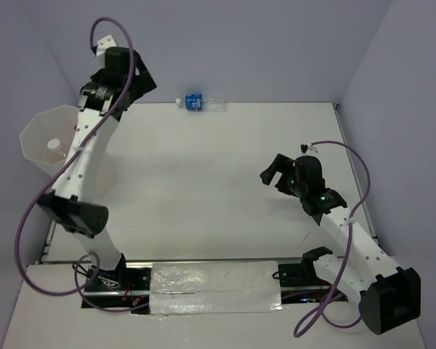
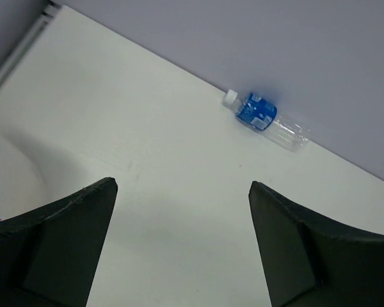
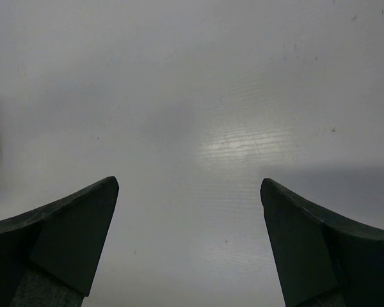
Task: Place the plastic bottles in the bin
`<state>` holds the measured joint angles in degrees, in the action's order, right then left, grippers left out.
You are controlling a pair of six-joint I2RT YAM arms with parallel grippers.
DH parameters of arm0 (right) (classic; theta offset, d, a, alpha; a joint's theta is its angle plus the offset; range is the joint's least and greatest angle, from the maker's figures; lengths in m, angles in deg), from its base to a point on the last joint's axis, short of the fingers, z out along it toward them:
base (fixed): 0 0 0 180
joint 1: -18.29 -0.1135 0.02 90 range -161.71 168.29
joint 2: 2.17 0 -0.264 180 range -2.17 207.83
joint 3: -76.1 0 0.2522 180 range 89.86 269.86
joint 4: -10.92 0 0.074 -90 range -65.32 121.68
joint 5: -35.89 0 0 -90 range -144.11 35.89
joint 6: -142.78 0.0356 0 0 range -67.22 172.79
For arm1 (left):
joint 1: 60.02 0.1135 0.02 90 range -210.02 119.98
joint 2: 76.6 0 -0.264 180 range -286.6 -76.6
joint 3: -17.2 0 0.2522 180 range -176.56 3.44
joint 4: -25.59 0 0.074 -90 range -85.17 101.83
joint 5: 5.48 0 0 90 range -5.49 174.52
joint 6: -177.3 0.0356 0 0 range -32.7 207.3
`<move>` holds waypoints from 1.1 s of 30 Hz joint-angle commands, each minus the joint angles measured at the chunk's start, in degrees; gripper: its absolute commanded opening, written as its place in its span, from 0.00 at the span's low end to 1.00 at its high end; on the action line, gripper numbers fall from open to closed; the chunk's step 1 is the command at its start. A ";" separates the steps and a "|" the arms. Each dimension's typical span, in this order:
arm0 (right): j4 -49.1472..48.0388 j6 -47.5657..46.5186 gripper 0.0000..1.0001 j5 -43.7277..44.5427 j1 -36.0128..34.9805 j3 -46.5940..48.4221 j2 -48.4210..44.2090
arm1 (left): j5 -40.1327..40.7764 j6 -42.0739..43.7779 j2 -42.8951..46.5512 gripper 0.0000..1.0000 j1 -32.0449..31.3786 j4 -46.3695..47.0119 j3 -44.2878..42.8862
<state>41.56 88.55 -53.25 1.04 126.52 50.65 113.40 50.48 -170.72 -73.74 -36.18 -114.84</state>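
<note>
One blue-labelled plastic bottle (image 1: 198, 102) with a white cap lies on its side against the back wall. It also shows in the left wrist view (image 2: 265, 119), ahead of the fingers and apart from them. The bin (image 1: 36, 138), a translucent white tub, stands at the far left of the table. A second bottle's white cap shows inside it. Any further bottles are not in view. My left gripper (image 1: 144, 81) is open and empty, held high between the bin and the bottle (image 2: 182, 192). My right gripper (image 1: 275, 173) is open and empty over bare table on the right (image 3: 189, 192).
The back wall runs right behind the bottle. The side walls close in the table on the left and right. A silver taped strip (image 1: 214, 287) lies along the near edge between the arm bases.
</note>
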 commanded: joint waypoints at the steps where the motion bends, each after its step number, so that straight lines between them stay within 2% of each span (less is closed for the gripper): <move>1: 0.60 -0.35 1.00 1.95 -0.23 2.01 -2.45 | 0.03 -5.01 -8.86 0.98 -3.06 -4.10 -9.31; 2: 1.13 -0.44 0.99 2.04 -0.15 2.01 -2.80 | 0.21 -7.02 -12.88 0.98 -4.55 -5.07 -13.43; 5: 2.10 -0.61 1.00 2.91 -0.23 2.01 -3.33 | -2.33 -11.07 -17.92 0.99 -5.53 -3.07 -15.93; 11: 2.63 -0.70 1.00 2.74 -0.15 2.36 -3.43 | -9.10 -20.21 -24.34 0.99 -5.71 4.75 -14.26; 16: 4.91 -1.58 1.00 4.76 -0.24 4.64 -2.02 | -15.69 -31.01 -30.58 1.00 -5.62 15.56 -14.53; 24: 7.02 -1.23 1.00 4.15 -0.23 5.26 -2.46 | -13.42 -46.92 -41.12 0.99 -4.48 26.02 -14.79; 33: 8.16 -0.61 1.00 1.95 -0.23 5.08 -1.32 | -13.24 -55.64 -51.59 1.00 -3.25 41.57 -12.94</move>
<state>48.97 87.72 -50.86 1.01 129.63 48.72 99.76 -0.38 -220.89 -77.63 -3.85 -127.45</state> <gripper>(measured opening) 0.994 0.995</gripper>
